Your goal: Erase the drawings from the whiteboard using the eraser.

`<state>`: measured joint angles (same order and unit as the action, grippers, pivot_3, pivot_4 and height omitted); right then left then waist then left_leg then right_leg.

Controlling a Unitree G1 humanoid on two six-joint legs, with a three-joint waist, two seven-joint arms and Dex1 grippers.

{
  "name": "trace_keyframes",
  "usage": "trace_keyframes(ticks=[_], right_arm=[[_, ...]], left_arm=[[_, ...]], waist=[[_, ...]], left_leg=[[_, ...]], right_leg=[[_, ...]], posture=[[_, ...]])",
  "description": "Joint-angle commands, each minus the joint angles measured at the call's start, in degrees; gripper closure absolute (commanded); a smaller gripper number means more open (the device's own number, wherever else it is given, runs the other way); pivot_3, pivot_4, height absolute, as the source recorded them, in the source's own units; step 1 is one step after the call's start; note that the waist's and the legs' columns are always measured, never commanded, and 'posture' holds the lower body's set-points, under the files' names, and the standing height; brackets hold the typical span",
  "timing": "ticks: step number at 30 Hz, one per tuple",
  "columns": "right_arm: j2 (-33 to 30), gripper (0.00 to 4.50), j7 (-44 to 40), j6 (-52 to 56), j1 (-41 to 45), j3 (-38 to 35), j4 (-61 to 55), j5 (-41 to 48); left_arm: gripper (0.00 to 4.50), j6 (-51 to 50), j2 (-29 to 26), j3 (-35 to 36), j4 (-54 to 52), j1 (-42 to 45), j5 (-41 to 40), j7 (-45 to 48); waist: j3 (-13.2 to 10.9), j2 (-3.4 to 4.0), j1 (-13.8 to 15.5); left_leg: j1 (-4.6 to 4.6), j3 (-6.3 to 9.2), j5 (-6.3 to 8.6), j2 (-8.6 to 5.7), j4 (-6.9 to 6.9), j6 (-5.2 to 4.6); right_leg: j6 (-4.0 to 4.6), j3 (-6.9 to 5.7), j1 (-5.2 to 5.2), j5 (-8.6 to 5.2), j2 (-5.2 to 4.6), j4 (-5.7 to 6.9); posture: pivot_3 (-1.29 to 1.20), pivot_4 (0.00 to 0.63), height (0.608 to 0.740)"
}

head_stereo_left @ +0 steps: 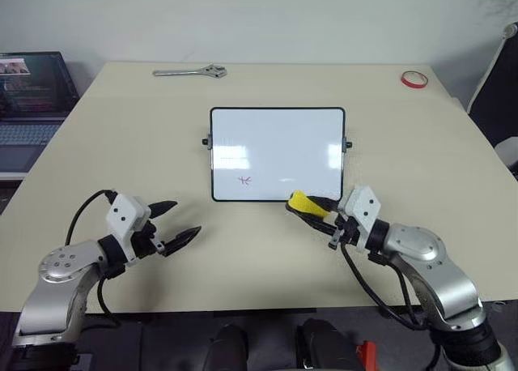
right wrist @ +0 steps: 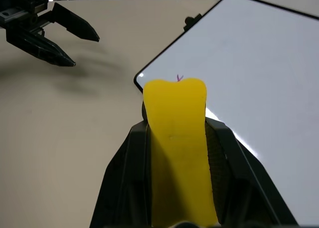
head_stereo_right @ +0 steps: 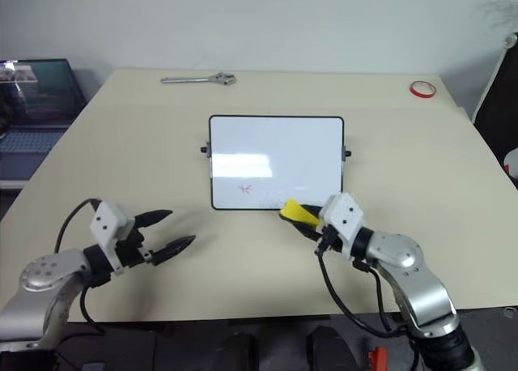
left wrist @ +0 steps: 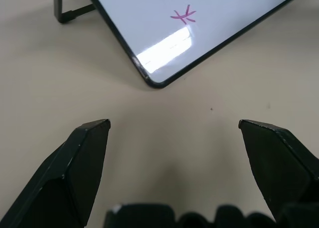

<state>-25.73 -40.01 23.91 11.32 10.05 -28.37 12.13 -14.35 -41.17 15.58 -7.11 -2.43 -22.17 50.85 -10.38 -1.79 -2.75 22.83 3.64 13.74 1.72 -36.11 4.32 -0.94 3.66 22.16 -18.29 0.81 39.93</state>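
Eraser (head_stereo_left: 306,203) squeezed tight in the right claw (head_stereo_left: 310,208)

It sits at the near edge of the whiteboard (head_stereo_left: 278,153), which stands propped up in the middle of the desk (head_stereo_left: 121,152). One pink star drawing (head_stereo_left: 245,180) is on the board. The left claw (head_stereo_left: 180,223) hangs apart, spread wide with nothing in it.

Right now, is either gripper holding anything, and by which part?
The right gripper clamps the yellow eraser by its long sides, one end sticking out. The left gripper is open, holding nothing.
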Motion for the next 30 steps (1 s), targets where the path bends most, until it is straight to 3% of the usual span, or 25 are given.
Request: trace_keyframes(ticks=[1,7,13,21,24,27,30], right_arm=[[-0.14,3.40,-0.85,-2.08,0.66,0.03,0.15,0.71],[2.41,3.40,0.89,-3.23,7.07,5.35,7.05,-4.26],[8.87,3.40,5.16,-8.83,22.46,15.15,24.78,-17.28],[17.05,3.40,11.31,-19.78,36.14,19.14,47.45,-26.61],[17.68,3.40,11.05,-24.45,38.86,20.76,55.18,-29.49],[15.57,3.40,4.96,-26.35,37.68,26.06,58.96,-33.43],[15.40,3.40,9.05,-27.18,37.77,24.63,61.16,-35.03]], left_arm=[[0.00,0.40,-0.26,1.39,-2.57,-0.53,0.04,-1.26],[0.00,-1.09,-0.29,1.03,-4.45,-0.69,-0.22,-3.07],[0.00,-3.05,-0.77,-0.96,-3.78,2.18,-0.01,-3.06],[0.00,-3.67,-1.22,-2.31,-3.60,3.75,0.24,-1.91],[0.00,-3.55,-1.11,-2.60,-3.86,3.63,0.48,-1.86],[0.00,-3.89,-0.22,-3.19,-5.60,2.70,0.57,-2.62],[0.00,-4.39,-0.17,-3.21,-7.08,1.98,0.42,-3.12]], waist=[[0.00,0.00,0.15],[0.01,-0.01,-0.09],[0.01,-0.01,-0.52],[0.02,-0.02,-0.51],[0.02,-0.02,-0.46],[0.02,-0.03,-0.50],[0.04,-0.04,-0.51]], left_leg=[[0.01,0.00,0.00,0.01,0.00,0.00],[-0.05,-0.01,0.00,0.01,-0.02,0.00],[-0.09,-0.05,-0.01,-0.02,-0.02,0.01],[0.01,-0.05,-0.01,0.04,-0.01,0.01],[0.00,-0.05,-0.01,0.04,-0.02,0.01],[0.00,-0.04,-0.01,0.04,-0.02,0.01],[-0.05,-0.03,-0.01,0.08,-0.03,0.01]], right_leg=[[0.00,0.00,0.00,0.00,-0.02,0.00],[0.01,0.02,-0.01,0.00,-0.02,0.07],[0.04,0.01,0.01,0.03,0.08,0.10],[0.05,0.02,0.08,0.03,-0.01,0.05],[0.05,0.00,0.08,0.03,-0.02,0.06],[0.05,0.00,0.07,0.03,-0.03,0.06],[0.05,0.02,0.05,0.03,-0.03,0.11]], posture=[[0.00,0.150,0.740],[0.00,0.150,0.740],[0.00,0.150,0.740],[0.00,0.150,0.740],[0.00,0.150,0.740],[0.00,0.150,0.740],[0.00,0.150,0.740]])
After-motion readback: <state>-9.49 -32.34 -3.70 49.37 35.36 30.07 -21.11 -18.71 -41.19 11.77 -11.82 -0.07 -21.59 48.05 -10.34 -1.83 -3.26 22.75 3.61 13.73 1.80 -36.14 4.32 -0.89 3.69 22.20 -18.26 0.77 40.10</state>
